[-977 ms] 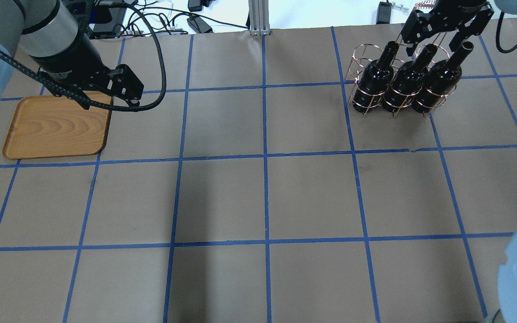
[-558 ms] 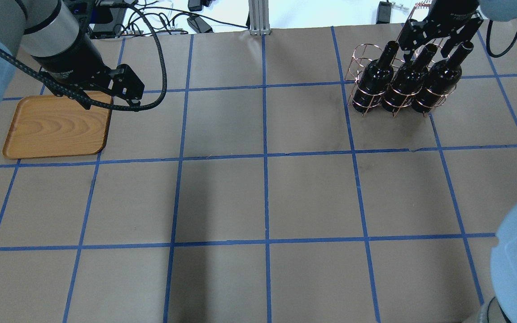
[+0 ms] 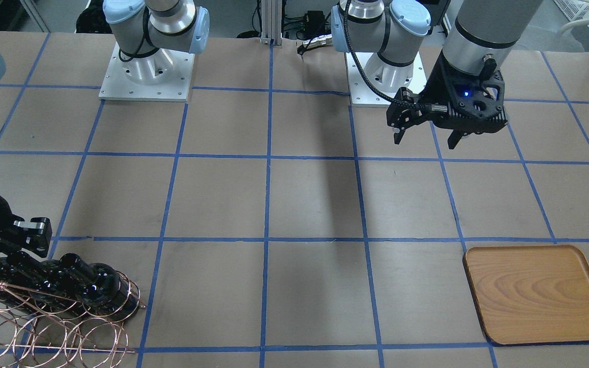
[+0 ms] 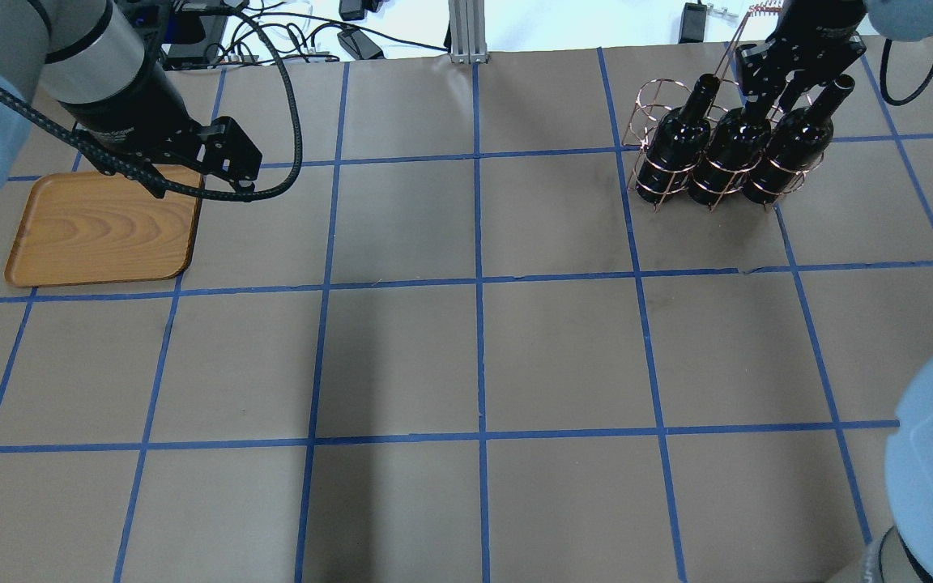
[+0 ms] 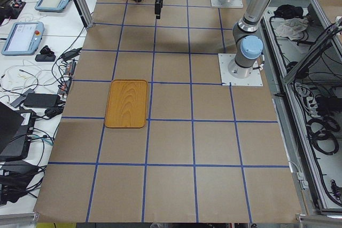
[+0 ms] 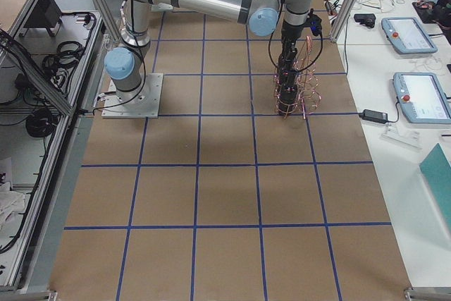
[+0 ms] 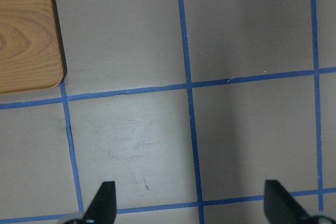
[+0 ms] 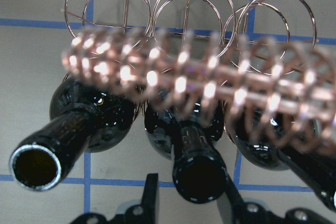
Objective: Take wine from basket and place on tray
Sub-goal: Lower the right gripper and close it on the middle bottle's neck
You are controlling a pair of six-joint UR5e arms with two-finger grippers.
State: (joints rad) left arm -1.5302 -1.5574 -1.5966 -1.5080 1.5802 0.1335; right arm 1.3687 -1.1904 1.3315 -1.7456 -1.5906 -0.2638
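Observation:
Three black wine bottles lie tilted in the copper wire basket [image 4: 649,101] at the far right, necks up. My right gripper [image 4: 766,95] is down over the middle bottle [image 4: 730,150]. In the right wrist view its fingers [image 8: 151,192] stand on either side of that bottle's neck [image 8: 199,166]. The jaws are narrowed, the right finger is against the glass and a small gap shows on the left, so it is open. The wooden tray [image 4: 102,231] lies bare at the far left. My left gripper [image 4: 232,174] hovers open and empty beside the tray's far right corner [image 7: 23,35].
The other two bottles [image 4: 671,150] [image 4: 790,146] flank the middle one closely. The basket's coiled top handle [image 8: 184,77] crosses above the bottles. Cables and power bricks [image 4: 353,40] lie beyond the table's far edge. Blue tape grids the brown table [image 4: 475,356].
My right gripper has come down onto the middle bottle's neck and its jaws have narrowed from wide open. The left arm and tray have not moved.

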